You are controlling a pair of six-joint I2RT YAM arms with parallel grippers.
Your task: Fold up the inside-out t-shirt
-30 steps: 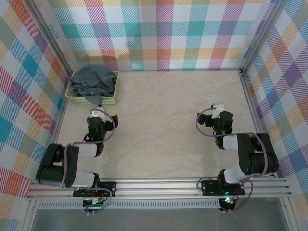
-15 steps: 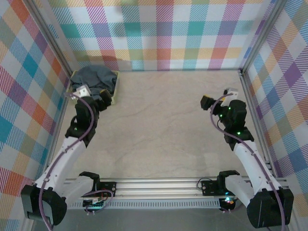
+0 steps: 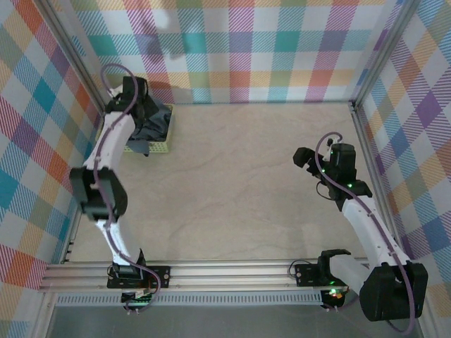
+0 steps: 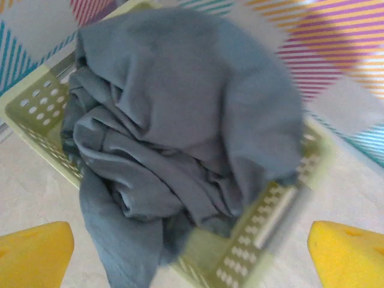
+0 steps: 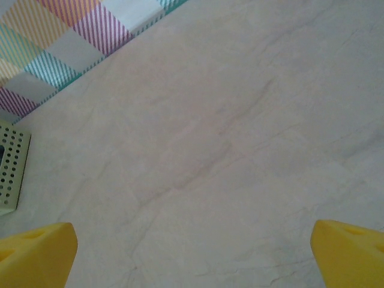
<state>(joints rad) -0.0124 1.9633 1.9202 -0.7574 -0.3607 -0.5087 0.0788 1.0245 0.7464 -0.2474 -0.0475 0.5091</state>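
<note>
Item: t-shirt [image 4: 180, 120], lying crumpled in the basket [image 4: 36, 108], one end spilling over. Probably handling light and limp; a raised fold is offering purchase. The left gripper [image 4: 192, 258] is hovering above, jaws spread.

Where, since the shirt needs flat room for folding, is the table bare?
The middle of the table is bare, from the mesh basket across to the right arm and forward to the near rail. Crowded: the far-left corner, where the t-shirt heaps over the basket.

Bright even light, soft shadows, left wrist view motion-blurred
</note>
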